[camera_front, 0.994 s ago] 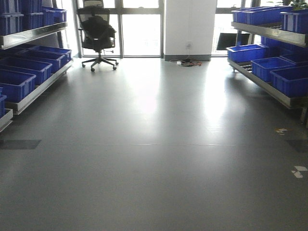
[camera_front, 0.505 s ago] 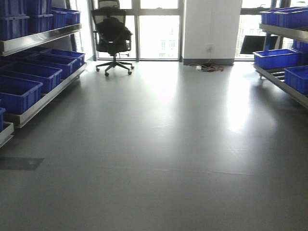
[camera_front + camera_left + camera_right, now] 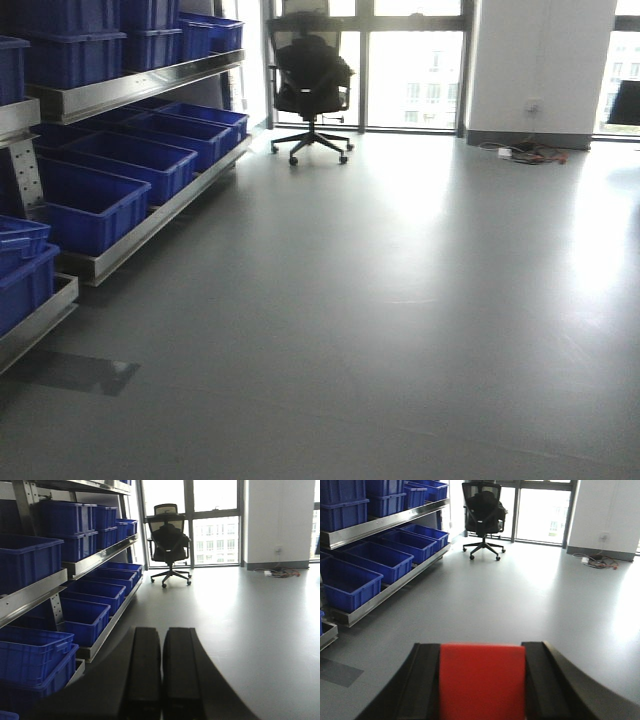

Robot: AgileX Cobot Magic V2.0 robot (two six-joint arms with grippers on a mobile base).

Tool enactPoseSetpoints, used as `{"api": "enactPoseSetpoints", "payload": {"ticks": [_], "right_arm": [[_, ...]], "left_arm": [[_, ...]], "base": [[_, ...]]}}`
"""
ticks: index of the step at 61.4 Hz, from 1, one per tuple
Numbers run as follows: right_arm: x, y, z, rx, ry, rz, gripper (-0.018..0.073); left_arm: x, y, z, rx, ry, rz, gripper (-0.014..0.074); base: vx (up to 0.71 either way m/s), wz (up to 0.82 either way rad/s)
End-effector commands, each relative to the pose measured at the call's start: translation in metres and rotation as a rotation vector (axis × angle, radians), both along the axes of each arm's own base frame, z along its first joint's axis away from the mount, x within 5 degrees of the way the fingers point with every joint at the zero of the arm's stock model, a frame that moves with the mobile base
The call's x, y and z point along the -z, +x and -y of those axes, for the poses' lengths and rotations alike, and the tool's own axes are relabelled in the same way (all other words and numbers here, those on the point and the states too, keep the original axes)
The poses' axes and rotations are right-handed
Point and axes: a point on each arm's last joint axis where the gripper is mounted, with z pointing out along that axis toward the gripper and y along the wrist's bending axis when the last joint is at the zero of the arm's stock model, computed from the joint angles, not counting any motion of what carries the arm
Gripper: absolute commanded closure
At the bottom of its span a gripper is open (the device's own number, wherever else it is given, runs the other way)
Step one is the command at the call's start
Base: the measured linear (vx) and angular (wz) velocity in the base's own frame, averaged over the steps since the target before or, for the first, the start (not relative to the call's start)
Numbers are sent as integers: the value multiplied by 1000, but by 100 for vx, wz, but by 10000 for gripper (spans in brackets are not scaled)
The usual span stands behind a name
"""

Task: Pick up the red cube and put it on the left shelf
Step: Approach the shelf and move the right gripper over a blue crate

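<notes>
The red cube (image 3: 482, 680) sits clamped between the two black fingers (image 3: 426, 680) of my right gripper (image 3: 482, 652), held above the grey floor. My left gripper (image 3: 162, 635) is shut and empty, its two black jaws pressed together. The left shelf (image 3: 130, 90), a steel rack with rows of dark blue crates (image 3: 90, 205), stands along the left side in the front view. It also shows in the left wrist view (image 3: 95, 562) and in the right wrist view (image 3: 385, 525). Neither gripper shows in the front view.
A black office chair (image 3: 312, 85) stands by the windows at the far end of the shelf. Cables (image 3: 530, 152) lie on the floor by a white column (image 3: 540, 60). A dark floor patch (image 3: 75, 372) lies near the shelf's front corner.
The front view has swung to the left: the left shelf now fills more of the left side, the chair has shifted right, and the right-hand rack has gone out of view.
</notes>
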Motion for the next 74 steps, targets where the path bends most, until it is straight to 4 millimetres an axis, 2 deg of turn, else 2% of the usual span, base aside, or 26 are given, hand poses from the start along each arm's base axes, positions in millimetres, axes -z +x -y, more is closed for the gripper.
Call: {"api": "enactPoseSetpoints", "payload": {"ticks": [1,39,74], "right_arm": [[-18,-1,0,-9,-5,116,502],[-18,-1,0,-9,-5,116,502],[-18,-1,0,-9,-5,116,502]], "left_arm": [[0,1,-1,-10,-16,54,491],[0,1,-1,-10,-16,54,491],[0,1,-1,-10,-16,54,491]], "base": [[60,41],[55,45],[41,75]]}}
